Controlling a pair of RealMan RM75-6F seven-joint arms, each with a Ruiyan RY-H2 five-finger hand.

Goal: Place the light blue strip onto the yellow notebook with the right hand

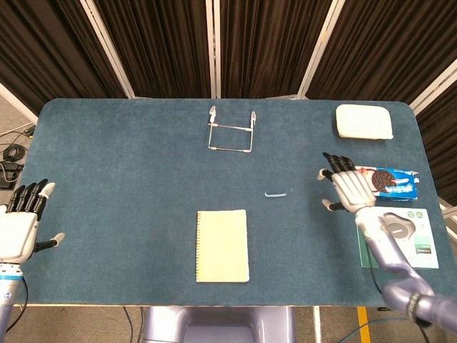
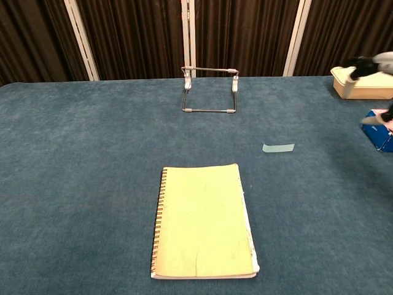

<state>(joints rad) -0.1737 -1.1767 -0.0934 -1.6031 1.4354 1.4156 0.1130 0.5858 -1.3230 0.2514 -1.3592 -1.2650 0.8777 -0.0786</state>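
Right hand (image 1: 348, 189): hangs open over the table (image 1: 128, 179), fingers spread, holding nothing, just in front of the cookie pack (image 1: 398, 183) and to the right of the light blue strip (image 1: 275, 194), near it but not touching. Shows only as fingertips at the right edge of the chest view. Looks like the reach step, with the pick not yet made. Stands on its long edge on the blue cloth, that strip, between the hand and the yellow notebook (image 1: 222, 245), up and to the right of the notebook's top corner and apart from it. Calls next, most likely, for a further move leftward and down onto the strip, then a fine pinch between thumb and a finger; seems thin and upright on the cloth, so probably possible to grip by the upper edge but easy to push along instead. Then needs a short carry down and left to the notebook cover, which lies closed, spiral edge to the left. Nothing on the path between strip and notebook. Around the right arm: a teal box (image 1: 407, 239) under the forearm and a white container (image 1: 364, 121) at the far corner, both clear of the route. Further off, a wire stand (image 1: 230, 136) toward the back. Left hand (image 1: 20, 229): open at the near left edge, well apart.
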